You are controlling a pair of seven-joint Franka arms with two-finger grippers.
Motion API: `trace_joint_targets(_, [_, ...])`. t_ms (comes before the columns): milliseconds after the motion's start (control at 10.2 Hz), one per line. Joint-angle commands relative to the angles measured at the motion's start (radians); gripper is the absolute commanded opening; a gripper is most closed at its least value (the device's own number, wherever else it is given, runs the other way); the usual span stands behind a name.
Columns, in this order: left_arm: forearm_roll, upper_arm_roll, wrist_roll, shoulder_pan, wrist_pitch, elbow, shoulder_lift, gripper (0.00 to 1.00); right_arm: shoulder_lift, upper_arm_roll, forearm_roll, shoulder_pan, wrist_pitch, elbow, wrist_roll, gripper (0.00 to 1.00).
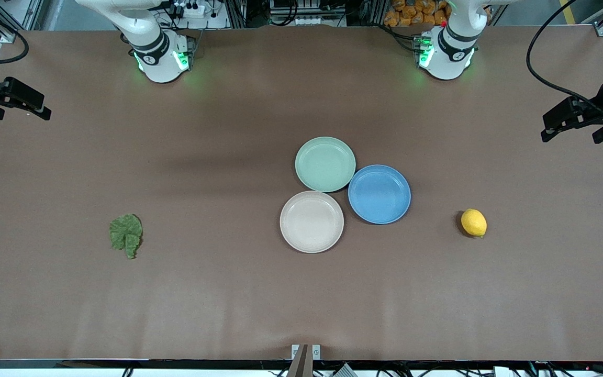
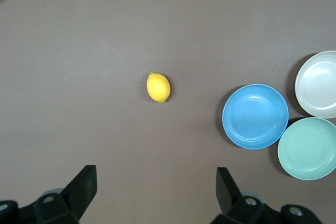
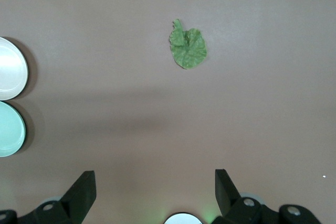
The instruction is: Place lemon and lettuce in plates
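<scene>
The yellow lemon [image 1: 473, 222] lies on the brown table toward the left arm's end, also seen in the left wrist view [image 2: 158, 87]. The crinkled green lettuce [image 1: 126, 234] lies flat toward the right arm's end. Mid-table sit the mint green plate [image 1: 325, 164] and, nearer the front camera, the beige plate [image 1: 312, 221]; both are empty. My left gripper [image 2: 156, 182] hangs open high over the table's edge at its own end, apart from the lemon. My right gripper [image 3: 155, 184] hangs open high over its end, apart from the lettuce [image 3: 188, 50].
A blue plate [image 1: 379, 193], also empty, touches the mint green plate on the side toward the lemon. Bare brown table [image 1: 218, 293] lies between the plates and each item. The arm bases stand along the table's edge farthest from the front camera.
</scene>
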Motion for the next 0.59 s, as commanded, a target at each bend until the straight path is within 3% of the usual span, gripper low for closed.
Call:
trace_joint_targets(0, [0.028,-0.005,0.008,0.008,-0.011,0.007,0.065,1.0,-0.015,-0.003,0.015,0.004,0.004,-0.014,-0.01,1.0])
trace_joint_targets(492, [0.036,-0.003,0.003,0.045,0.117,-0.043,0.232,1.0,-0.021,-0.003,0.009,0.003,0.055,-0.014,-0.011,1.0])
